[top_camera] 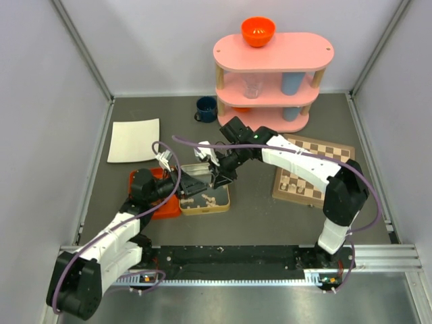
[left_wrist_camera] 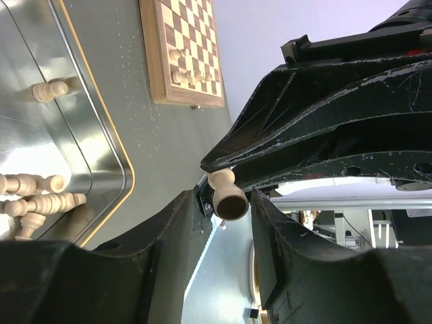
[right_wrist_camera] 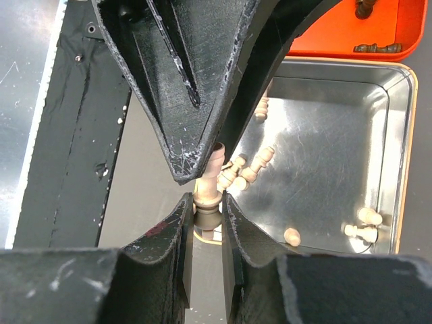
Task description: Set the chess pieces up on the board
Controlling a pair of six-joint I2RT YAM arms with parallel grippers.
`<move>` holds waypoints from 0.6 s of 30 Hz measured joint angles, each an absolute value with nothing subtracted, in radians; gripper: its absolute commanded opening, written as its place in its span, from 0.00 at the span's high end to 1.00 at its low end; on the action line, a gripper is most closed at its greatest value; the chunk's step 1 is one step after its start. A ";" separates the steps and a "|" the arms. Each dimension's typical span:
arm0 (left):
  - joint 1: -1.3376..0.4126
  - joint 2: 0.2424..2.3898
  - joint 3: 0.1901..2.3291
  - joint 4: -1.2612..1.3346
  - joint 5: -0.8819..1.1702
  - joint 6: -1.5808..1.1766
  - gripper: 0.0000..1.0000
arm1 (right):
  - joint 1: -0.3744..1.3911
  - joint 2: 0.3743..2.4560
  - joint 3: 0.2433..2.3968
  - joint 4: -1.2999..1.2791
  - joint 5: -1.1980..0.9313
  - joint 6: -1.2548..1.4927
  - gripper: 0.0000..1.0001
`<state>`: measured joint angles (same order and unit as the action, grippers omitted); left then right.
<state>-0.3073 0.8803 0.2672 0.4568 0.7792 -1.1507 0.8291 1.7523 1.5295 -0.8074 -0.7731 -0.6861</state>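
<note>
My right gripper (right_wrist_camera: 207, 206) is shut on a pale cream chess piece (right_wrist_camera: 208, 197), held above the near edge of the silver tin (right_wrist_camera: 324, 128). In the left wrist view the same piece (left_wrist_camera: 228, 197) points its base at the camera between my left gripper's (left_wrist_camera: 228, 223) open jaws, touching neither finger. Both grippers meet over the tin (top_camera: 206, 202) in the top view, the right (top_camera: 220, 175) and the left (top_camera: 201, 177). Several pale pieces (left_wrist_camera: 37, 202) lie in the tin. The board (top_camera: 314, 169) lies at the right with a few pale pieces (left_wrist_camera: 185, 74) on it.
An orange tray (top_camera: 162, 206) with dark pieces (right_wrist_camera: 378, 48) sits left of the tin. A pink shelf (top_camera: 273, 54) with an orange bowl (top_camera: 258, 30) stands at the back. A blue mug (top_camera: 206, 108) and a white sheet (top_camera: 133, 140) lie behind the grippers.
</note>
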 measured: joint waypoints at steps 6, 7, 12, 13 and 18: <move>-0.307 0.884 0.267 0.464 0.792 -1.151 0.73 | 0.839 1.752 1.530 -0.807 -0.771 -0.684 0.95; -0.307 0.887 0.267 0.467 0.796 -1.153 0.75 | 0.842 1.752 1.530 -0.808 -0.765 -0.684 0.95; -0.307 0.892 0.267 0.471 0.804 -1.152 0.93 | 0.844 1.755 1.530 -0.808 -0.756 -0.683 0.89; -0.307 0.893 0.267 0.471 0.805 -1.151 0.94 | 0.845 1.755 1.530 -0.808 -0.756 -0.682 0.82; -0.307 0.892 0.267 0.471 0.808 -1.153 0.99 | 0.849 1.754 1.530 -0.808 -0.738 -0.670 0.48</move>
<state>-0.3073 0.8921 0.2672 0.4709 0.8078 -1.1530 0.8490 1.7542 1.5295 -0.8078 -0.7376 -0.6701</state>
